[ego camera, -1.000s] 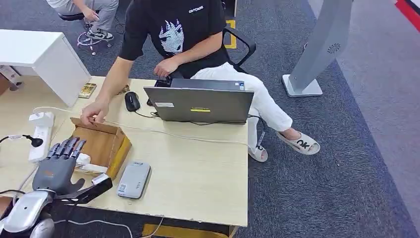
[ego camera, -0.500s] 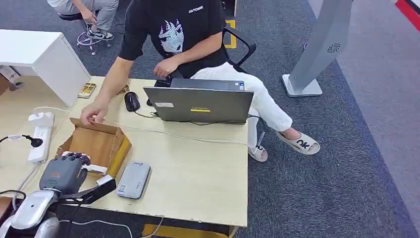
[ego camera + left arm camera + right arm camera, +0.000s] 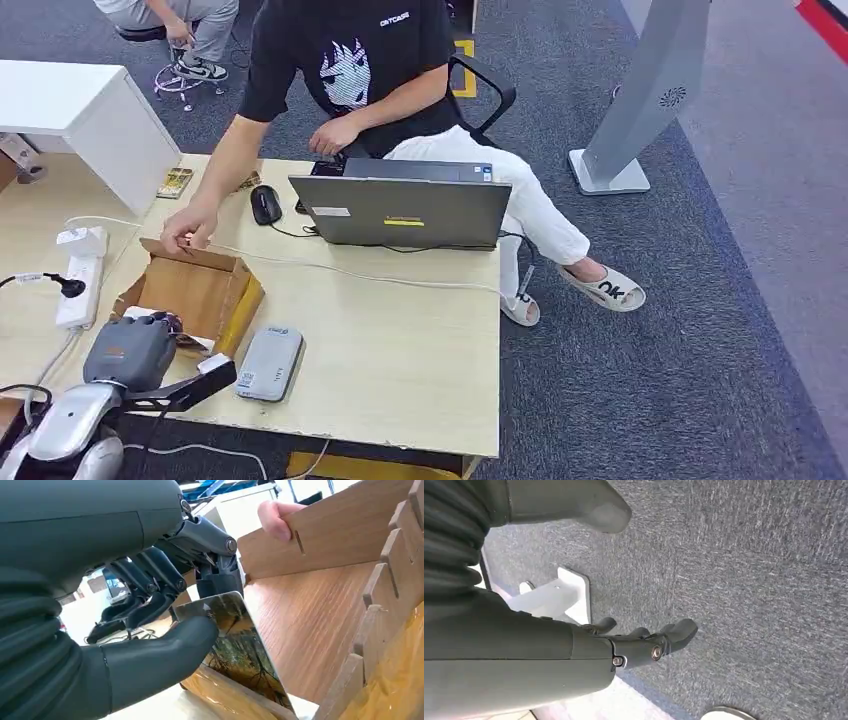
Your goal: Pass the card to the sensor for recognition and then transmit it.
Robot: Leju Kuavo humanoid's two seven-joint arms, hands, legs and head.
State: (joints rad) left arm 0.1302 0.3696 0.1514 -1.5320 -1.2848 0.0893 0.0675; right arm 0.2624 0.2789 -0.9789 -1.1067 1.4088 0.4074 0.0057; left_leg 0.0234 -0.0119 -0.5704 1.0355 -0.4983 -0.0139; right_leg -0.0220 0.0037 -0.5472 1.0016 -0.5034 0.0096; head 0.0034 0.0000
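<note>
From above, the left hand (image 3: 135, 345) sits curled at the box's (image 3: 215, 285) 6 o'clock edge; the wrist camera shows it pinching the card (image 3: 240, 652) inside. The right hand (image 3: 644, 647) hangs slack, holding nothing.

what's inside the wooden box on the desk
The left hand reaches into the wooden box and pinches a card standing on edge there. A person's hand holds the far wall. The left hand covers the rest inside.
</note>
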